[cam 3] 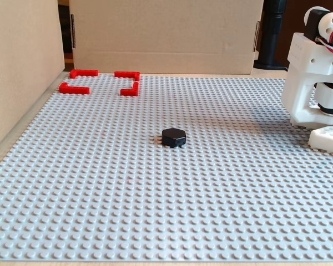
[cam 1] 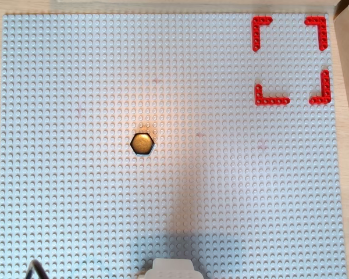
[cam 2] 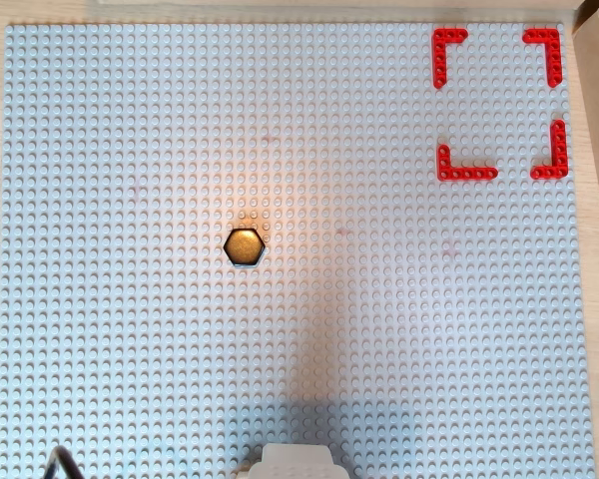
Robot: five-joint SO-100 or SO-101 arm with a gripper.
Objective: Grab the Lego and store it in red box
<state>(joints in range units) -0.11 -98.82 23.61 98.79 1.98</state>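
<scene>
The Lego (cam 1: 142, 143) lay flat on the grey studded baseplate (cam 1: 75, 203), slightly left of centre in both overhead views; its broad hexagonal face pointed straight up; it showed no marked long axis, though two opposite corners pointed left and right in those views. In the fixed view the Lego (cam 3: 173, 137) appeared black, low and squat, near the middle of the baseplate (cam 3: 155, 221). The red box (cam 1: 291, 60) occupied the far right corner in the overhead views; its four L-shaped corner pieces stood apart from one another, with bare studs between them. In the fixed view the red box (cam 3: 100, 81) sat at the far left, close to the cardboard walls (cam 3: 166, 33). Lego and red box were well apart. The white arm base (cam 3: 313, 83) stood at the right edge of the fixed view; the gripper did not appear in any view, so its opening could not be told.
</scene>
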